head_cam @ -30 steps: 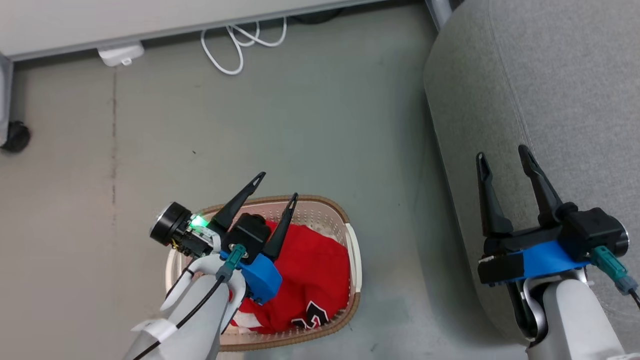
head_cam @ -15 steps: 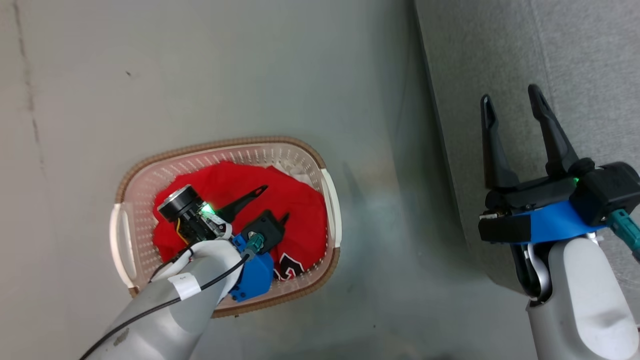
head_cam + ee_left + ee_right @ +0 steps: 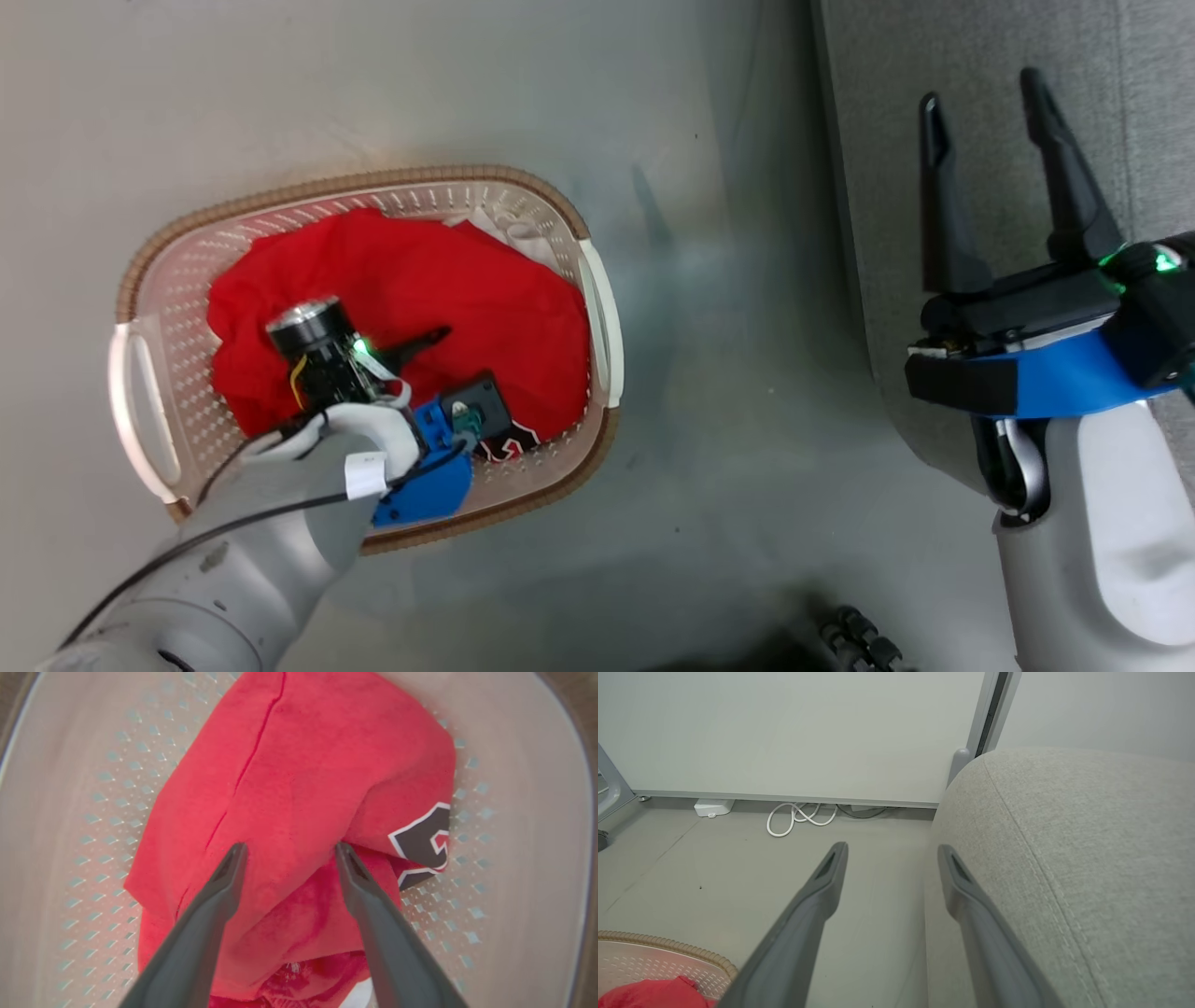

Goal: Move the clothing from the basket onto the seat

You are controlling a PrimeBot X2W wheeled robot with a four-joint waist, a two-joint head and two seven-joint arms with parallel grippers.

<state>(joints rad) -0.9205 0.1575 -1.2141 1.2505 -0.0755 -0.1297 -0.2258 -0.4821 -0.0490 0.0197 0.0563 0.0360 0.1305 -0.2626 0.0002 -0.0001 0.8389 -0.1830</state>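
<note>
The oval cream basket (image 3: 373, 179) with its brown rim stands on the floor and holds the red clothing (image 3: 420, 280). A black-and-white number print (image 3: 509, 446) peeks out at the near side. My left gripper (image 3: 471, 359) is down inside the basket, open. In the left wrist view its fingertips (image 3: 240, 851) are still above the top red garment (image 3: 303, 765), straddling a fold, left of the print (image 3: 423, 840). A bit of white trim (image 3: 357, 997) shows beneath. My right gripper (image 3: 980, 89) is open and empty, held above the edge of the grey seat (image 3: 1148, 112).
Grey floor lies between the basket and the seat (image 3: 1064, 835). In the right wrist view a white cable (image 3: 798, 816) and a white box (image 3: 712, 807) lie by the far wall panel. A dark ribbed part (image 3: 845, 630) shows at the head view's bottom edge.
The head camera has tilted down, shifting the whole picture. My left gripper has dropped from above the basket rim down toward the red clothing. The right gripper stays open.
</note>
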